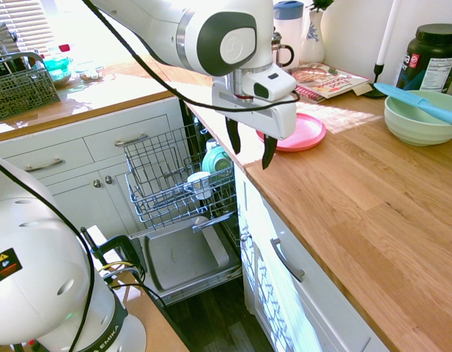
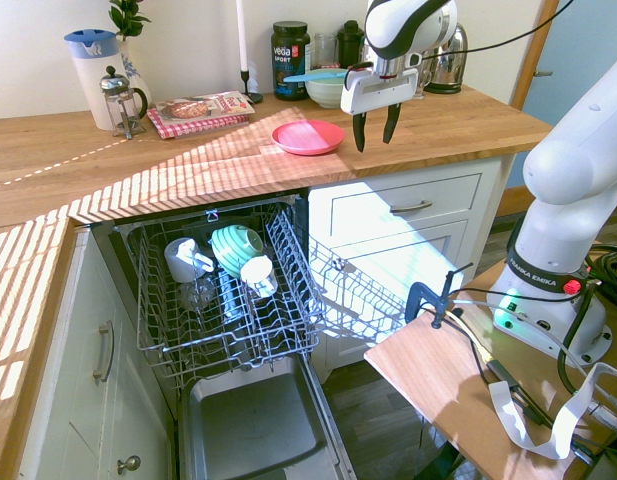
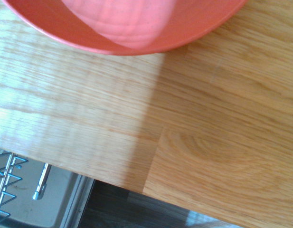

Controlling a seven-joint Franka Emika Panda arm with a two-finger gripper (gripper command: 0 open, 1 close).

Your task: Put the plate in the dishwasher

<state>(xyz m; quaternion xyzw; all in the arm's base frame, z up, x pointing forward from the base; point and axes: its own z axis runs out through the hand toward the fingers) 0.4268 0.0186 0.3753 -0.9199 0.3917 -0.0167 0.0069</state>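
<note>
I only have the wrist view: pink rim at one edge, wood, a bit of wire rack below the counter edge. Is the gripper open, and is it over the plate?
Observer: Open, holding nothing. The gripper hangs above the counter beside the plate, not over it.
Operator: Anything close to the plate?
Observer: A pale green bowl with a blue utensil across it sits further along the counter, apart from the plate.
Operator: Is the dishwasher ready?
Observer: The dishwasher door is down and its rack is pulled out, with cups and a teal bowl already in it.
</note>
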